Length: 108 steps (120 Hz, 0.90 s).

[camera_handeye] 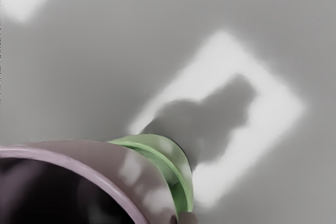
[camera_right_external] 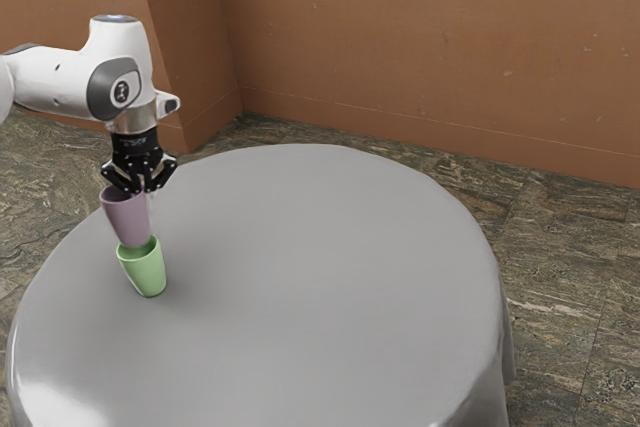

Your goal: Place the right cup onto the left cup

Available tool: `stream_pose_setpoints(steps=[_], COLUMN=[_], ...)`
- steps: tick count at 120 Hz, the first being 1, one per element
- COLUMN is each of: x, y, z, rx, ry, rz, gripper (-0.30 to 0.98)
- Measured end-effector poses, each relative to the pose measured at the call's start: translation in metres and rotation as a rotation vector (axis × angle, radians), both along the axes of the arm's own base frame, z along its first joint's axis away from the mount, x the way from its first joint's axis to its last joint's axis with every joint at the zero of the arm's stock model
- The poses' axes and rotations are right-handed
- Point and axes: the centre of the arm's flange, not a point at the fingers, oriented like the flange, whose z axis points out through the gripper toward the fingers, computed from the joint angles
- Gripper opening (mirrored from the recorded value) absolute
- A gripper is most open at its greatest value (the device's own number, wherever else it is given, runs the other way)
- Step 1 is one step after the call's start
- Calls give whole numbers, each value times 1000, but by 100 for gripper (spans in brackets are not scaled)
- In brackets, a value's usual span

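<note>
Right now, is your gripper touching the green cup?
Apart. The exterior view shows the gripper up at the rim of the purple cup, with most of that cup's height between it and the green cup below.

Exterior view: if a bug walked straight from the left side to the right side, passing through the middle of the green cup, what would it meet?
Floor → grey table → green cup → grey table again → floor again.

Bright glare (camera_handeye: 278, 103), soft-edged shadow (camera_handeye: 210, 124)
</note>
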Motion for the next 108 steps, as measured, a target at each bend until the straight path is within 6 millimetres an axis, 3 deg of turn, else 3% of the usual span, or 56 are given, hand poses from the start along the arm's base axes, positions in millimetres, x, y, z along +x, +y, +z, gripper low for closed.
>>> stream_pose_setpoints(steps=[80, 108], x=[-11, -10], y=[-5, -4], z=[-5, -5], rx=[-10, -13], ry=[10, 1], rz=[6, 4], gripper=[-10, 36])
